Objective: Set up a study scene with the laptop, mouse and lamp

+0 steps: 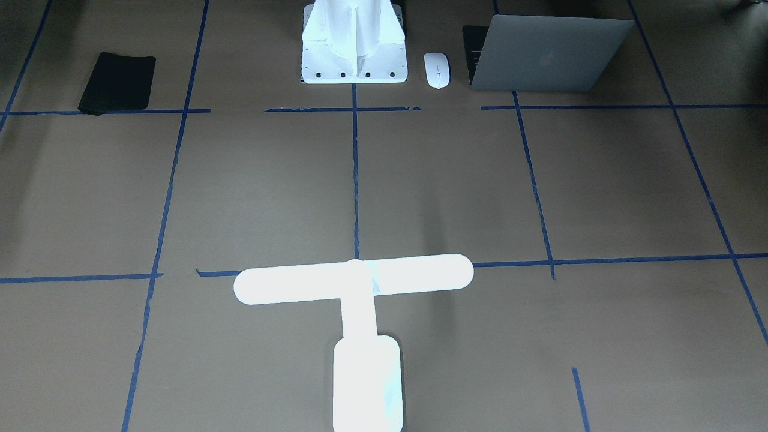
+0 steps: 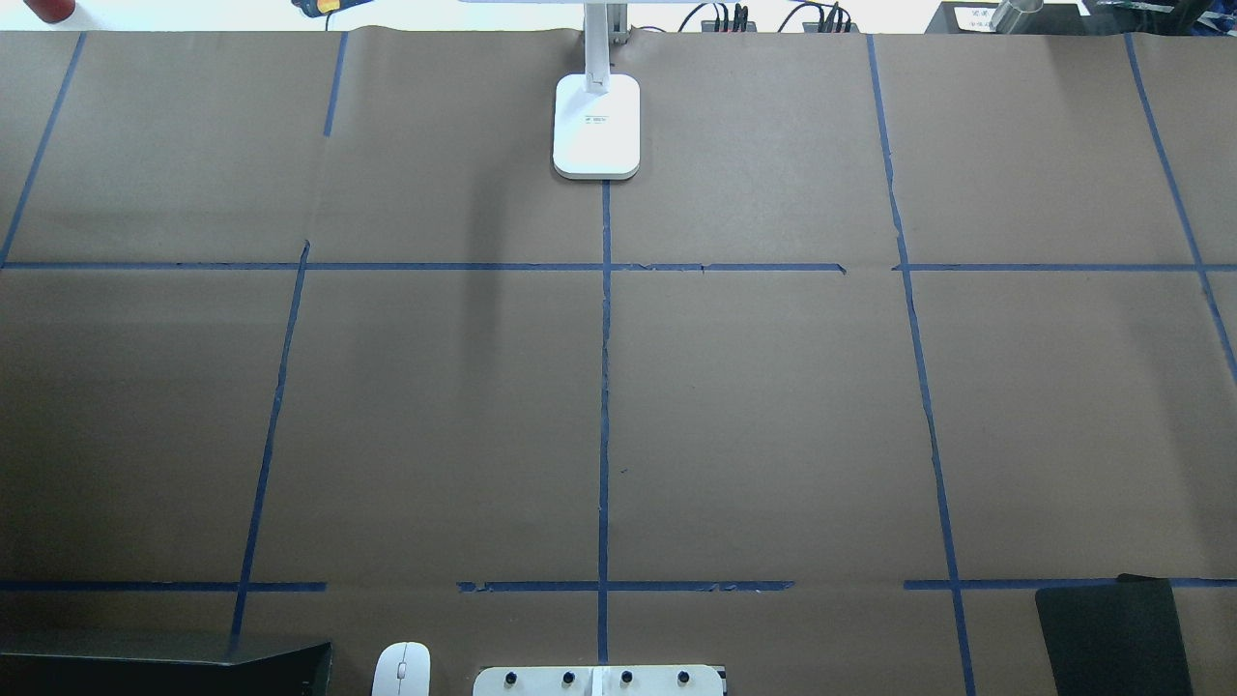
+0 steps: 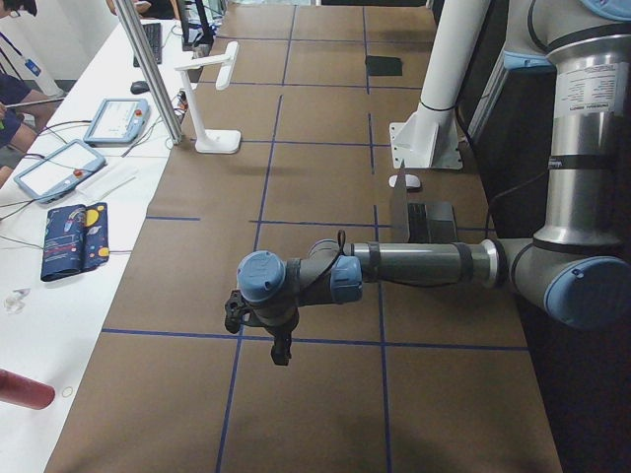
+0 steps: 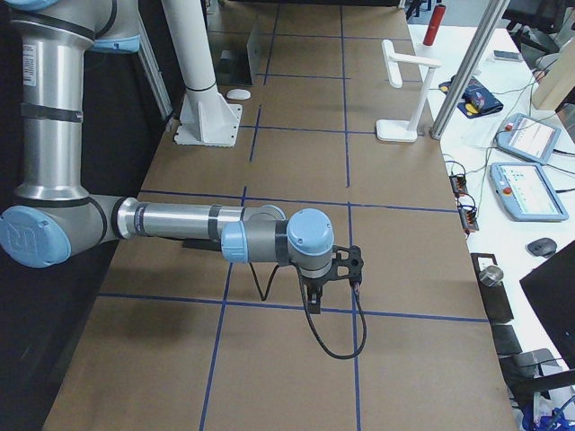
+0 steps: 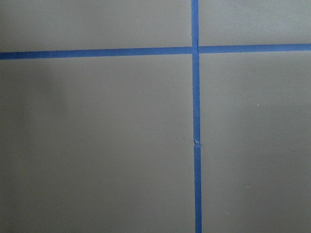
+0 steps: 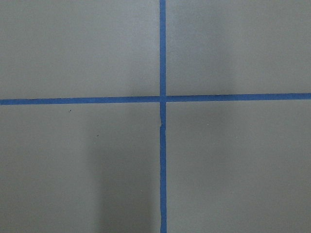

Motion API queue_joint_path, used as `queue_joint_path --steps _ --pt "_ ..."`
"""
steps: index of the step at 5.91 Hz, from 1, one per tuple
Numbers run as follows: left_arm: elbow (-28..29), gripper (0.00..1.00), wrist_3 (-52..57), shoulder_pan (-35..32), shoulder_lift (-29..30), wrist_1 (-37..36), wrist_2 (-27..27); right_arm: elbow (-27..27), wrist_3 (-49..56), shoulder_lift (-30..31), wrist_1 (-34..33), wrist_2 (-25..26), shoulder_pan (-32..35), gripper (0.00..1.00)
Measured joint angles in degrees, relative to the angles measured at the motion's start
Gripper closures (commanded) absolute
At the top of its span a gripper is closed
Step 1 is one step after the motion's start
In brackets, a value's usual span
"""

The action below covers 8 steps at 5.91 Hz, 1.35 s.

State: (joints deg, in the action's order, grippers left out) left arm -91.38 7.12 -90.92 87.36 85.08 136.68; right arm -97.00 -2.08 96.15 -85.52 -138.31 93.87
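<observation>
The laptop (image 1: 549,57) stands part open at the robot's edge of the table, its lid logo facing the front camera; it also shows in the overhead view (image 2: 164,667). The white mouse (image 1: 437,69) lies between the laptop and the white pedestal, and shows in the overhead view (image 2: 401,669). The glowing T-shaped lamp (image 1: 354,281) stands at the far middle edge, base (image 2: 596,126) on the centre line. My left gripper (image 3: 237,313) and right gripper (image 4: 346,267) hang over bare paper at the table's two ends. I cannot tell whether they are open or shut.
A black mat (image 1: 117,83) lies on my right side near the robot's edge (image 2: 1111,633). The white flared pedestal (image 1: 354,51) stands at the middle of that edge. Blue tape lines grid the brown paper. Both wrist views show only paper and tape.
</observation>
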Motion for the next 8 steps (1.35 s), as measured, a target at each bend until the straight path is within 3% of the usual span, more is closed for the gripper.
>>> queue_joint_path --steps 4,8 --pt "-0.67 0.00 0.00 -0.35 0.00 0.00 0.18 -0.21 -0.03 -0.06 0.00 -0.05 0.01 0.00" --pt "-5.85 0.00 -0.39 -0.74 0.27 -0.62 0.28 -1.47 0.08 0.16 0.03 0.33 0.00 0.00"
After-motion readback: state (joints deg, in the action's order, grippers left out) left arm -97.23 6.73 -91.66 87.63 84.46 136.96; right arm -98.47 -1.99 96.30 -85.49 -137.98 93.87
